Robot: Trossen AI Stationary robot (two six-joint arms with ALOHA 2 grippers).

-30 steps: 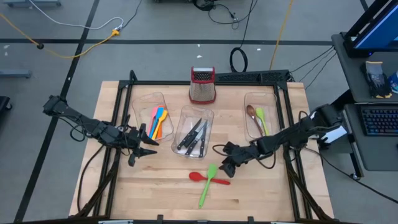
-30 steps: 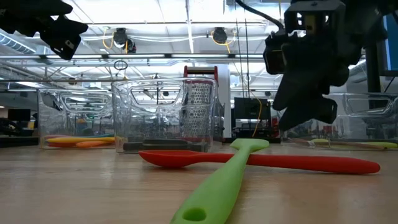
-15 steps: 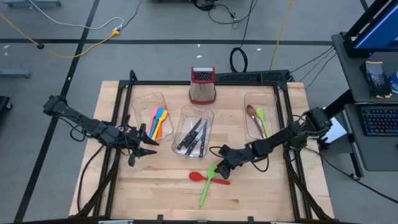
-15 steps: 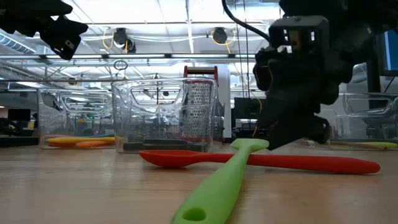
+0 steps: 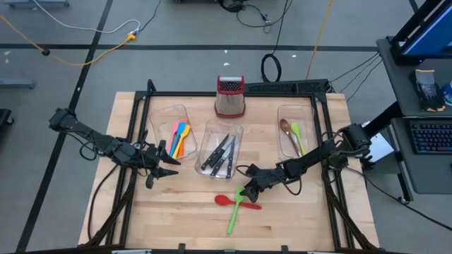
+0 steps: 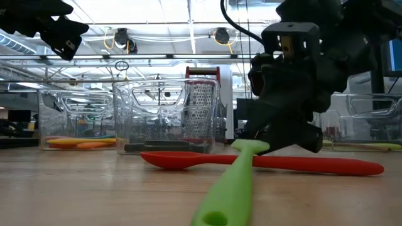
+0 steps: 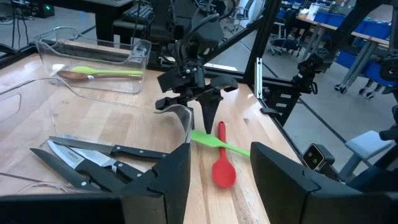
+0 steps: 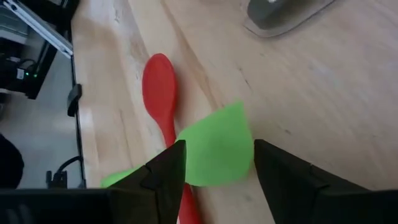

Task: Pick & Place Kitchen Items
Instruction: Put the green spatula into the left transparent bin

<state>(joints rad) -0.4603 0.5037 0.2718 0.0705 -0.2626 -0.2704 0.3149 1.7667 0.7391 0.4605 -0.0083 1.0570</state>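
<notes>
A green spatula (image 5: 234,209) lies on the table in front of the middle bin, its blade end across the handle of a red spoon (image 5: 236,202). My right gripper (image 5: 245,190) is open and low over the blade (image 8: 217,146), one finger on each side of it. My left gripper (image 5: 168,169) is open and empty, raised above the table by the near right corner of the left bin; it shows at the top left of the low view (image 6: 63,31). My right gripper comes at the green spatula's blade (image 8: 239,124) slanting down from the table's right, its open fingers (image 8: 165,177) standing on either side of the blade. The blade's edge meets one finger. The spatula lies flat on the table and on the red spoon's handle (image 6: 295,163).
Three clear bins stand behind: the left (image 5: 169,116) with pink, orange, yellow and blue utensils, the middle (image 5: 212,130) with black-handled knives (image 5: 221,154), the right (image 5: 292,113) with a brown spoon and a green utensil. A red-topped grater (image 5: 230,97) stands at the far edge.
My right gripper has gone toward the table's left and down, until its open fingers stand around the green spatula's blade. The spatula's handle end has swung a little toward the table's right; the red spoon has stayed.
</notes>
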